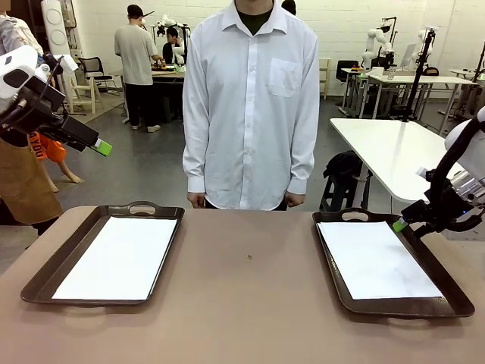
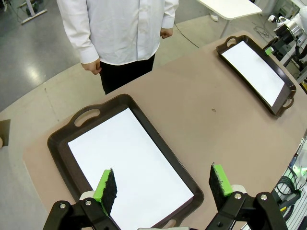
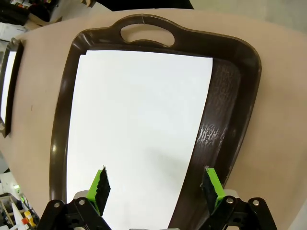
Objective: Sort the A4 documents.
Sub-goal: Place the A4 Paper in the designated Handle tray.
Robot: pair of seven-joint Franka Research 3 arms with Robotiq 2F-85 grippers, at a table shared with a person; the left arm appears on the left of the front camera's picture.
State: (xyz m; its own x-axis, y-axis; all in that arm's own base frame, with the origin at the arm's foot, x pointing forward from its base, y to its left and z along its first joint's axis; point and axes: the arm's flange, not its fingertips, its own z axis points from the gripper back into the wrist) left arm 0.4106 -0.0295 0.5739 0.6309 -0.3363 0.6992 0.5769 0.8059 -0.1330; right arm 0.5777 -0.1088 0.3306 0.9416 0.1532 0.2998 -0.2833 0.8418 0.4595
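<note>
White sheets: A4 documents (image 1: 120, 255) (image 1: 375, 259), one in each brown tray (image 1: 45, 282) (image 1: 449, 292), tabletop's left and right ends.
Handling: thin, floppy; best pinched at an edge.
Left gripper (image 2: 163, 187): spread, empty.
Right gripper (image 3: 156, 188): spread, empty.

The left gripper (image 2: 163, 189) hangs high at the robot's left, jaws spread wide and empty. The right gripper (image 3: 156, 189) sits low at the right, its 2 jaws likewise apart, gripping nothing.
</note>
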